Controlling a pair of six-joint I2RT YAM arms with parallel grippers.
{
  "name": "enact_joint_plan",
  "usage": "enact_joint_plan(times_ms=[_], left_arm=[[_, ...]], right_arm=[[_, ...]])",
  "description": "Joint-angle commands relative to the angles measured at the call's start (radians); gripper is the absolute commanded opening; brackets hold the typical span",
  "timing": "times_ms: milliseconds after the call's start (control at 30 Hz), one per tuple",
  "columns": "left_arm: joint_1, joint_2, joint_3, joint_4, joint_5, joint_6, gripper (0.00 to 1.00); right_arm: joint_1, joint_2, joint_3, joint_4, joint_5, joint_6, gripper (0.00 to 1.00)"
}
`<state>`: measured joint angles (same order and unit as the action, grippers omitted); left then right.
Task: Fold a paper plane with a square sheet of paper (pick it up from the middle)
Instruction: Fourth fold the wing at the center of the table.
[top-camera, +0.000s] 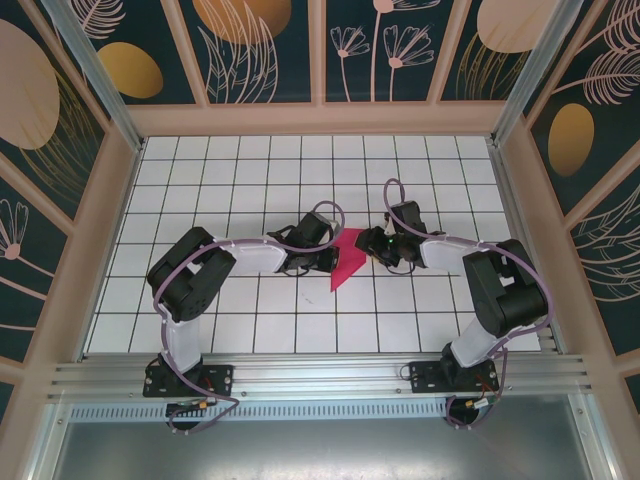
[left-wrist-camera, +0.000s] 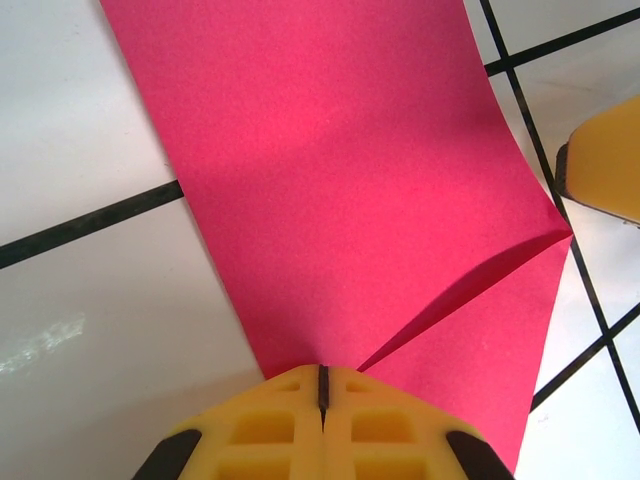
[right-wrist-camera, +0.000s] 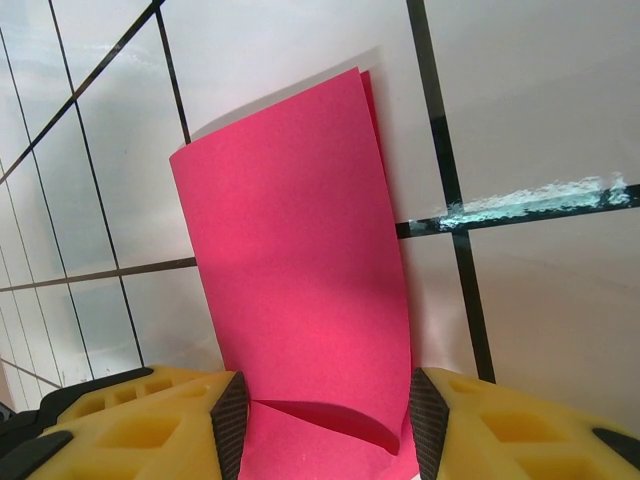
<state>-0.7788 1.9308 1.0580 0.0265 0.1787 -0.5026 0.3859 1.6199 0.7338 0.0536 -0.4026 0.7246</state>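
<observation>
Paper (top-camera: 347, 258) on table (top-camera: 250, 170), between left hand (top-camera: 322, 262) and right hand (top-camera: 377, 246).

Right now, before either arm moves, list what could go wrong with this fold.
1. The left gripper is shut on the pink sheet at one small spot; a pull could tear it or slip it free.
2. The sheet bows up uncreased inside the open right gripper; closing there might crush in a stray crease.
3. Its layers' edges look slightly offset in the right wrist view; pressing now may set a crooked fold.
</observation>
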Motion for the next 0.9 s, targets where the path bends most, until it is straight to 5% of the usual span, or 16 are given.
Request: enact_joint_plan(times_ms=[0, 867], left_arm=[[0.003, 0.043, -0.019, -0.005, 0.006, 0.003, 0.00], [0.004, 0.036, -0.027, -0.007, 0.017, 0.001, 0.00]], right_arm=[[-0.005, -0.011, -0.019, 0.014, -0.014, 0.026, 0.49], [-0.002, -0.029, -0.056, 0.035, 0.003, 0.063, 0.50]])
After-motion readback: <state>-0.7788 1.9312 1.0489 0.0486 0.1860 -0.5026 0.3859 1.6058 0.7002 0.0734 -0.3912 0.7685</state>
